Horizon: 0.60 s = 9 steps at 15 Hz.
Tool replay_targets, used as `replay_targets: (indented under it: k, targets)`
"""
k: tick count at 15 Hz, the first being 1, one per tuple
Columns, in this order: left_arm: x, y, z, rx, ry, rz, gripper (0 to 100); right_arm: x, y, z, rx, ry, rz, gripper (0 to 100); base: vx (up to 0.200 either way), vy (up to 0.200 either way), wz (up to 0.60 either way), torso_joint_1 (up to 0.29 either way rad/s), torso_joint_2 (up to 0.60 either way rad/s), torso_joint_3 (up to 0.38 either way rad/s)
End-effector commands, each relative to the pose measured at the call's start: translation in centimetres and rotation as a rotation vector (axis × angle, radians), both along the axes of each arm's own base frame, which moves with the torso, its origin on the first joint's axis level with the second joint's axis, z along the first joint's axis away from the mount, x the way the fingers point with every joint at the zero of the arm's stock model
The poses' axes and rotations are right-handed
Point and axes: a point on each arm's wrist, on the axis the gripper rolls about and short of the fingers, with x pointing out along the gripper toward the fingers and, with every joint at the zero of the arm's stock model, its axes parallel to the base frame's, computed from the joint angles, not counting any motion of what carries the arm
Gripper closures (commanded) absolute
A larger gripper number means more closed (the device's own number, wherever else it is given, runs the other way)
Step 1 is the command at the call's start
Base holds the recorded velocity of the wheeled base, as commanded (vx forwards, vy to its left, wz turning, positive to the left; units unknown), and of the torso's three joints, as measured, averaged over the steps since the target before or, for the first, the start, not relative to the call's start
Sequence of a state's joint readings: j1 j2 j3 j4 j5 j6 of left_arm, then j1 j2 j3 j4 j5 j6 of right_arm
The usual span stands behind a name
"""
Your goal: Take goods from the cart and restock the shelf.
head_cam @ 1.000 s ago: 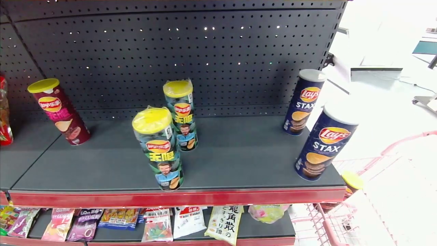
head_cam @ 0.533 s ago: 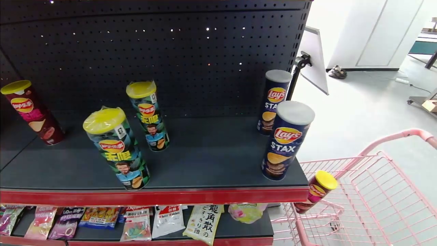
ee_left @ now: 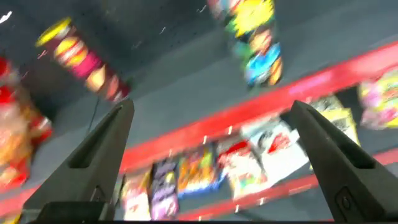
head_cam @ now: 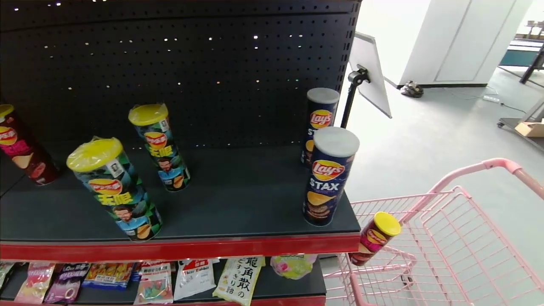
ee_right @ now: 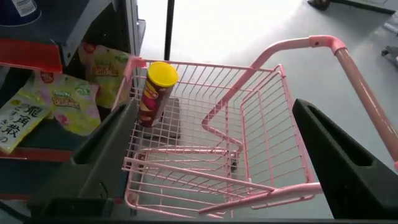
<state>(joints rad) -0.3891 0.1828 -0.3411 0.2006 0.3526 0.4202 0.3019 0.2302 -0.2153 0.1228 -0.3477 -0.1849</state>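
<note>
Two blue chip cans (head_cam: 327,182) are standing at the right end of the dark shelf (head_cam: 238,199). Two green cans (head_cam: 112,189) are sitting further left, with a maroon shelf can (head_cam: 19,148) at the far left. Snack bags (head_cam: 191,278) are lying on the lower level. Grey floor (head_cam: 425,144) is running off right. The pink cart (head_cam: 467,221) is sitting beside the shelf, holding one yellow-lidded cart can (head_cam: 376,238) tilted against its left side. The left gripper (ee_left: 211,104) and right gripper (ee_right: 212,104) are both gaping wide, gripping nothing.
</note>
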Motion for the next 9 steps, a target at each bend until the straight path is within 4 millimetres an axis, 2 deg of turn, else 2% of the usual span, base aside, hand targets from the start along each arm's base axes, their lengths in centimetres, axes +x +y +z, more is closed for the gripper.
replay_targets:
  k: [1,4,9]
  targets:
    - [-0.06,0.03,-0.03,-0.001,-0.004,0.000,0,0.02,0.00,-0.10,-0.002,0.003,0.000,0,0.000,0.000,-0.60,-0.012,0.01,0.007]
    - [-0.08,0.04,-0.04,-0.002,-0.005,0.000,0,0.03,0.01,-0.14,-0.002,0.005,0.001,0,0.000,0.000,-0.60,0.010,0.00,0.001]
    - [-0.14,0.06,-0.14,-0.003,-0.008,-0.006,0,-0.11,-0.04,-0.80,-0.011,0.004,0.000,0,0.000,0.000,0.00,0.000,0.00,0.000]
